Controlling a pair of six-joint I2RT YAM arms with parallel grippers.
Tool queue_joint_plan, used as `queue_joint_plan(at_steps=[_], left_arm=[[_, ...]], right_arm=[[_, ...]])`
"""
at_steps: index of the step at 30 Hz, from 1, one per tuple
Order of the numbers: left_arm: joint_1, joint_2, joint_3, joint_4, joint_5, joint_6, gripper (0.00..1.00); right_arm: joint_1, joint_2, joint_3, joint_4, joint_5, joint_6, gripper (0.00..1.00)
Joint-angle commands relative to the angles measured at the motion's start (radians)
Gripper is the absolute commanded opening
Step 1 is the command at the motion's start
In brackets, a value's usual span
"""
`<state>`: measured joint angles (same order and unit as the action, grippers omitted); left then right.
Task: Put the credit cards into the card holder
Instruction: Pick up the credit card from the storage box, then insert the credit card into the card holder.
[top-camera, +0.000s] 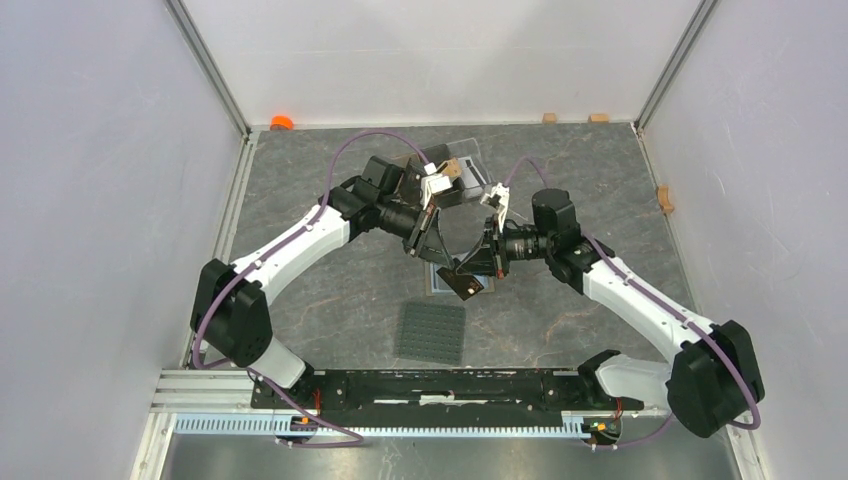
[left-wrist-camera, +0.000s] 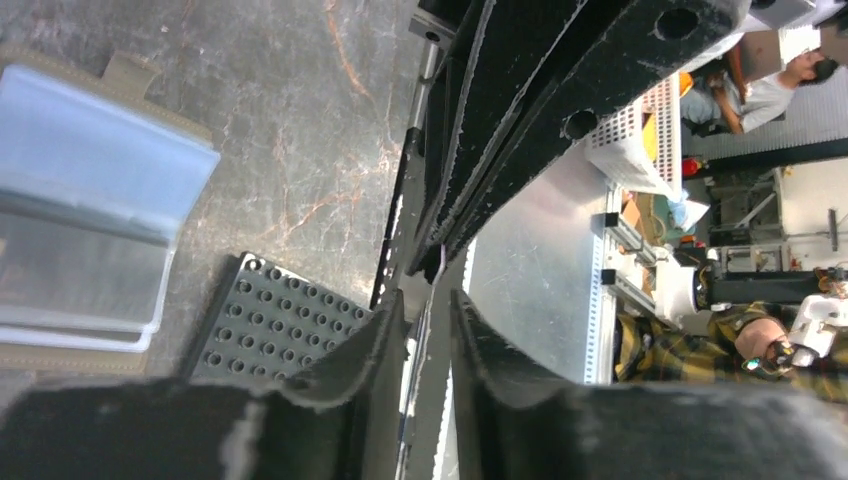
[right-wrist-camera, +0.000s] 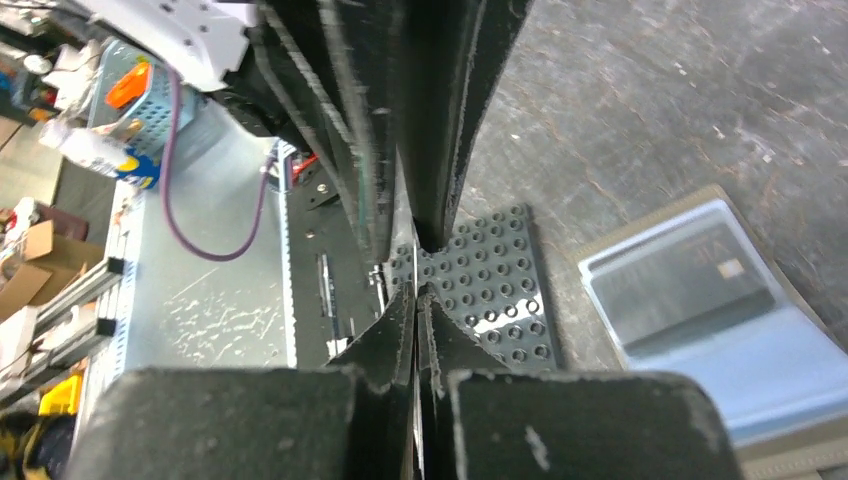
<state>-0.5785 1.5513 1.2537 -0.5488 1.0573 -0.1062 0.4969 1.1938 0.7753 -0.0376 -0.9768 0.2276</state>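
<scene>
Both grippers meet over the middle of the table around one dark credit card (top-camera: 466, 284), which is held roughly flat. My right gripper (top-camera: 479, 268) (right-wrist-camera: 418, 295) is shut on it, and the card's thin edge (right-wrist-camera: 416, 420) shows between its pads. The left gripper (top-camera: 446, 262) (left-wrist-camera: 432, 320) stands a narrow gap open, with the same card's edge (left-wrist-camera: 424, 372) still between its fingers. The olive card holder (left-wrist-camera: 85, 190) (right-wrist-camera: 705, 300) lies open on the table just under the grippers, clear pockets up. One pocket holds a dark card (right-wrist-camera: 690, 285). The top view mostly hides the holder.
A dark grey studded mat (top-camera: 432, 332) (left-wrist-camera: 270, 330) (right-wrist-camera: 492, 275) lies just nearer than the holder. A clear stand (top-camera: 462, 172) sits at the back behind the left wrist. The black base rail (top-camera: 440, 385) runs along the near edge, and grey walls close in both sides.
</scene>
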Motion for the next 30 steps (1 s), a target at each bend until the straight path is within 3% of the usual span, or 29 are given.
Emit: queue_joint_plan(at_steps=[1, 2, 3, 6, 12, 23, 30], left_arm=[[-0.001, -0.033, -0.025, 0.111, -0.150, -0.098, 0.51], [-0.001, -0.031, -0.036, 0.133, -0.230, -0.137, 0.63], [0.000, -0.028, -0.055, 0.156, -0.298, -0.188, 0.67], [0.000, -0.010, -0.122, 0.208, -0.504, -0.330, 0.69], [-0.003, 0.029, -0.217, 0.255, -0.688, -0.466, 0.72], [-0.012, 0.165, -0.236, 0.339, -0.696, -0.515, 0.76], [-0.013, 0.239, -0.203, 0.326, -0.716, -0.496, 0.68]], right_arm=[[-0.009, 0.013, -0.037, 0.002, 0.153, 0.087, 0.00], [-0.023, 0.028, -0.053, 0.014, 0.175, 0.124, 0.00], [-0.038, 0.053, -0.077, 0.029, 0.187, 0.172, 0.00], [-0.056, 0.119, -0.137, 0.147, 0.209, 0.287, 0.00], [-0.080, 0.209, -0.135, 0.175, 0.286, 0.354, 0.00], [-0.127, 0.344, -0.157, 0.228, 0.335, 0.410, 0.00], [-0.130, 0.388, -0.151, 0.249, 0.345, 0.420, 0.00]])
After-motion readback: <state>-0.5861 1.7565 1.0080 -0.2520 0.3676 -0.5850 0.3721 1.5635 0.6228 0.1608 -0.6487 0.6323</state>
